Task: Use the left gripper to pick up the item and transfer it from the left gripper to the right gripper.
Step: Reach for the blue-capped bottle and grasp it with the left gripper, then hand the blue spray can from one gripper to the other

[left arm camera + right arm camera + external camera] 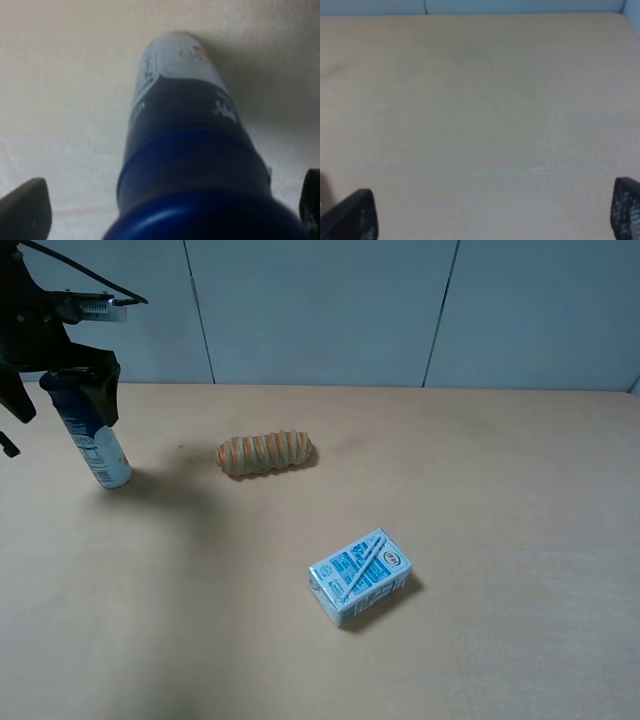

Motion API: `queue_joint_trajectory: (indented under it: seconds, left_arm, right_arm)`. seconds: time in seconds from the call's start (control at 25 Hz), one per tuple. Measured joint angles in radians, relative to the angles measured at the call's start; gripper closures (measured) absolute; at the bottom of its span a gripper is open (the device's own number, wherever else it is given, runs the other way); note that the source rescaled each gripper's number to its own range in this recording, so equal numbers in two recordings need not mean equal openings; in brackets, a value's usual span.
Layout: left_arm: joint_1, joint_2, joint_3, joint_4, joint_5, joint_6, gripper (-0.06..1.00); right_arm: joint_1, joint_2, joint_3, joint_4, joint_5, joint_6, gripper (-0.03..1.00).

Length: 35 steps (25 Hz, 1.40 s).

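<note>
The item (102, 452), a slim bottle with a dark blue top and a white printed body, stands a little tilted at the table's far left. My left gripper (62, 390) sits over its blue top, open, one finger on each side of the cap. In the left wrist view the bottle (185, 125) fills the middle, and the fingertips (27, 207) stand apart from it at the frame's edges. My right gripper (487, 212) is open over bare table with nothing between its fingers. It does not show in the exterior high view.
A striped tan bread roll (265, 453) lies to the right of the bottle. A blue-and-white carton (360, 577) lies nearer the front, about mid-table. The tan table (500, 490) ends at a grey-blue wall behind.
</note>
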Motion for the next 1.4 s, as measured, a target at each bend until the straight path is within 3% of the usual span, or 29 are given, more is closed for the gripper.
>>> queue_joint_trajectory:
  seconds: [0.28, 0.44, 0.52, 0.6, 0.64, 0.68, 1.08, 1.28, 1.4]
  left_arm:
    - [-0.021, 0.000, 0.001, 0.025, -0.044, 0.019, -0.05]
    - [-0.021, 0.000, 0.022, 0.024, -0.057, 0.026, 0.08]
    - [-0.021, 0.000, 0.034, 0.024, -0.058, 0.027, 0.25]
    - [-0.021, 0.000, 0.038, 0.024, -0.060, 0.029, 0.57]
    - [-0.021, 0.000, 0.040, 0.024, -0.061, 0.029, 0.86]
    - [-0.021, 0.000, 0.040, 0.021, -0.061, 0.031, 0.94]
    - [-0.021, 0.000, 0.032, 0.020, -0.051, 0.037, 0.94]
    - [-0.021, 0.003, -0.058, 0.019, 0.034, 0.038, 0.94]
    - [-0.021, -0.006, -0.115, -0.005, 0.034, 0.037, 0.94]
  right_arm:
    - [0.000, 0.000, 0.000, 0.000, 0.000, 0.000, -0.03]
    - [0.000, 0.000, 0.000, 0.000, 0.000, 0.000, -0.03]
    - [0.000, 0.000, 0.000, 0.000, 0.000, 0.000, -0.03]
    - [0.000, 0.000, 0.000, 0.000, 0.000, 0.000, -0.03]
    - [0.000, 0.000, 0.000, 0.000, 0.000, 0.000, -0.03]
    - [0.000, 0.000, 0.000, 0.000, 0.000, 0.000, -0.03]
    - [0.000, 0.000, 0.000, 0.000, 0.000, 0.000, -0.03]
    - [0.000, 0.000, 0.000, 0.000, 0.000, 0.000, -0.03]
    - [0.000, 0.000, 0.000, 0.000, 0.000, 0.000, -0.03]
